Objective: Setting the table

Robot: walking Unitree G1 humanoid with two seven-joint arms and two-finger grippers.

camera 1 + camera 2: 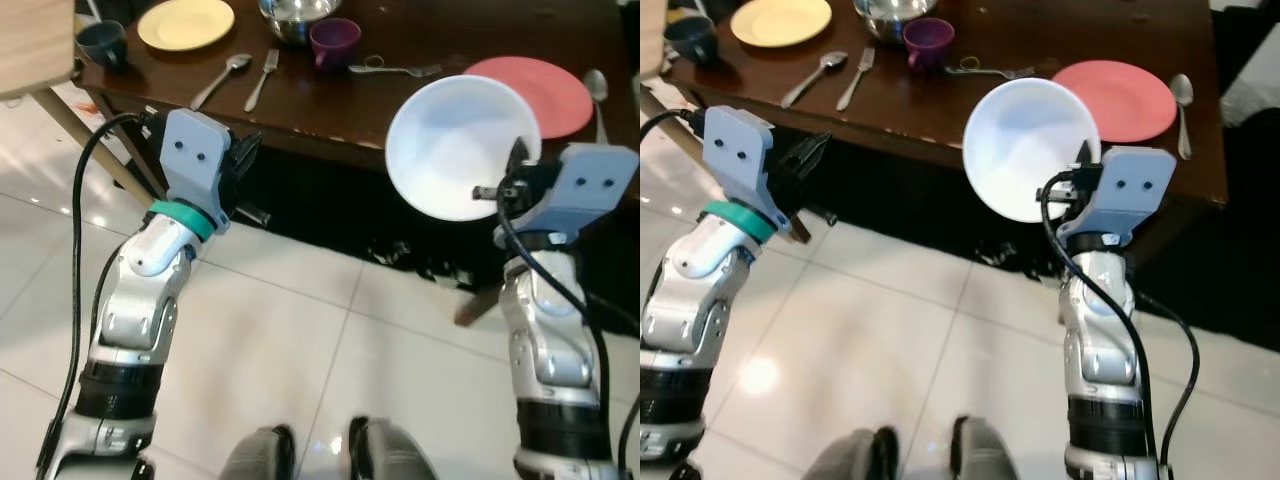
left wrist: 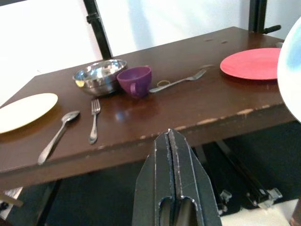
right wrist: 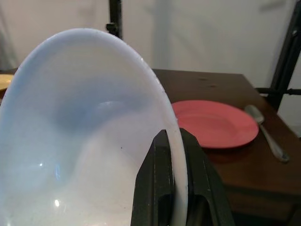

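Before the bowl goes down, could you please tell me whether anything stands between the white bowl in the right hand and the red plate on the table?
Nothing visible does. The right hand grips the round white bowl by its rim, at the near edge of the dark wooden table. The flat red plate lies bare just beyond, with a metal spoon beside it and a metal fork lying clear.

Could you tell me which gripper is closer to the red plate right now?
Right. The right gripper, pinching the white bowl, sits just before the red plate; the left gripper is far off, near the fork.
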